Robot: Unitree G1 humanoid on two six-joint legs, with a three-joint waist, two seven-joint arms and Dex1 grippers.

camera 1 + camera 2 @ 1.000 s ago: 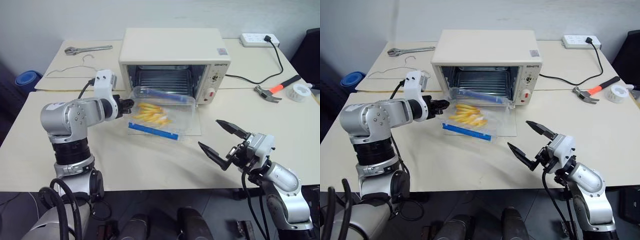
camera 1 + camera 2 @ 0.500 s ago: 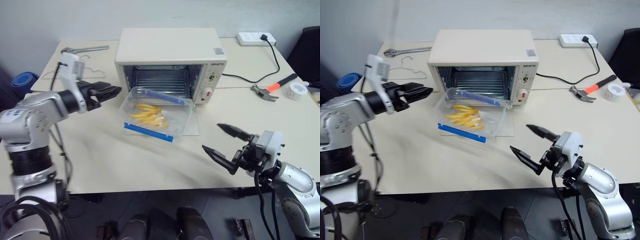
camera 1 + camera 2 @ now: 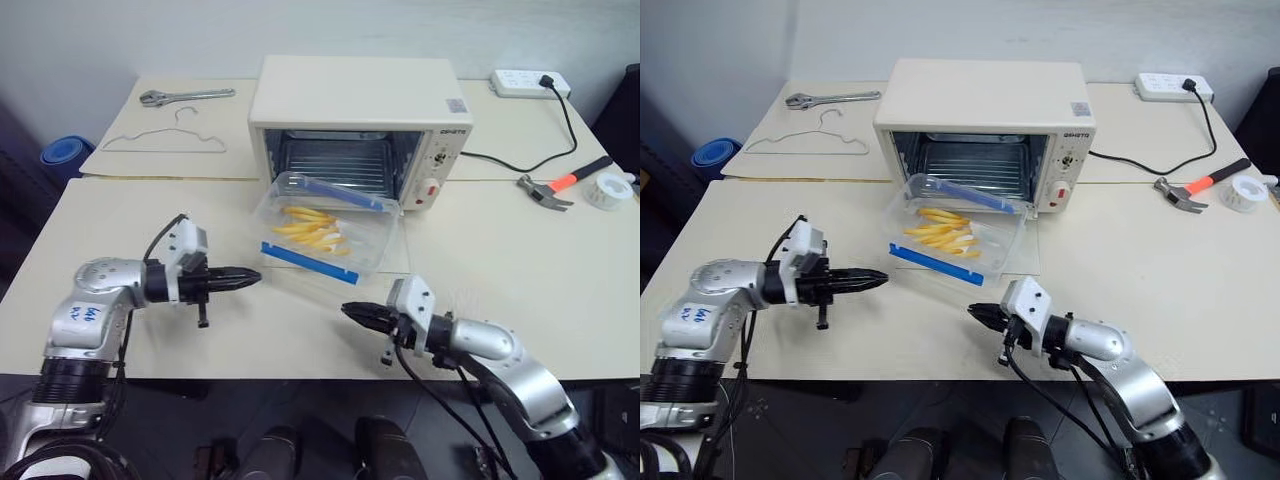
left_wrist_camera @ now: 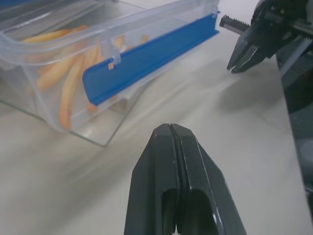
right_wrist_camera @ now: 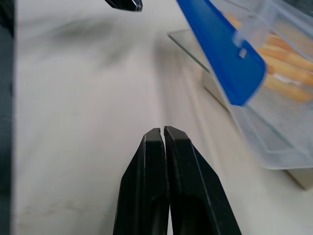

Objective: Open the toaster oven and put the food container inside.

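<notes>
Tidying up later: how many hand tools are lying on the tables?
2: a wrench at the far left corner, and a hammer right of the toaster oven.

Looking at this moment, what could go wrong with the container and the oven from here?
1. The food container sits on the open glass door, only its far end at the toaster oven mouth; it is not inside yet and might slide off.
2. The left gripper and right gripper are shut and apart from it; a push with closed tips could tilt it instead of sliding it in.
</notes>
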